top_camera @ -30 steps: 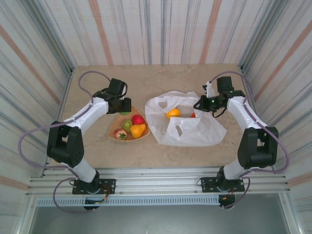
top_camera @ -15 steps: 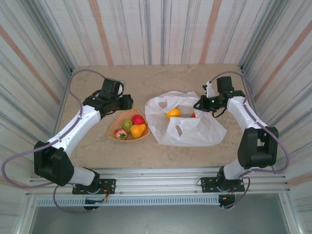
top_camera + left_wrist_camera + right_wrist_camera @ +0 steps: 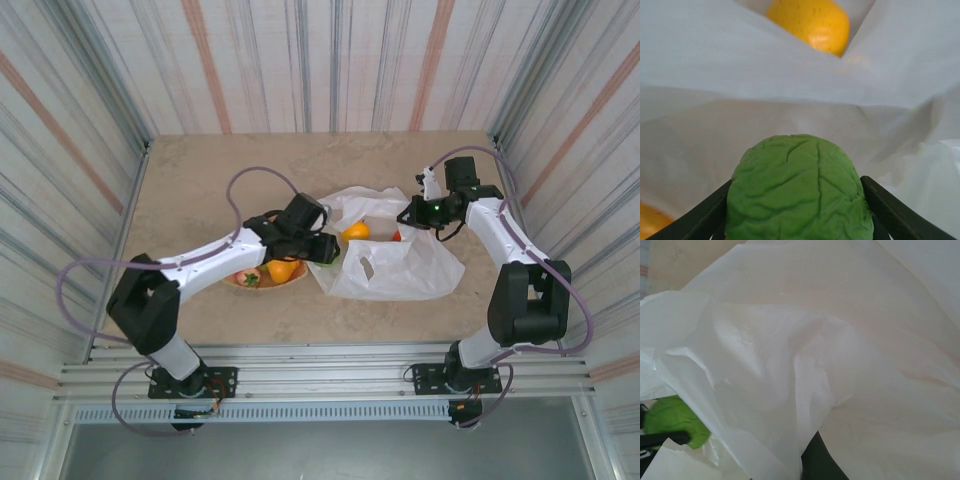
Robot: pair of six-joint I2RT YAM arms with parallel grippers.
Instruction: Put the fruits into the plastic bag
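My left gripper (image 3: 326, 250) is shut on a wrinkled green fruit (image 3: 797, 190), held at the left edge of the white plastic bag (image 3: 395, 262). In the left wrist view the dark fingers (image 3: 875, 200) press both sides of the fruit, and the bag (image 3: 790, 80) lies just ahead. A yellow-orange fruit (image 3: 355, 231) and a red one (image 3: 397, 236) lie inside the bag. My right gripper (image 3: 412, 214) is shut on the right side of the bag's opening and holds it up. In the right wrist view, bag film (image 3: 805, 350) drapes over one dark finger (image 3: 817, 465), with the green fruit (image 3: 675, 421) at lower left.
The tan wooden plate (image 3: 240, 282) sits left of the bag, partly under my left arm. On it lie an orange fruit (image 3: 282, 270) and a red-and-green one (image 3: 247, 277). Striped walls close in the table on three sides.
My left arm has swung right from above the plate to the bag's left edge, carrying the green fruit. The right arm and the bag have not moved.
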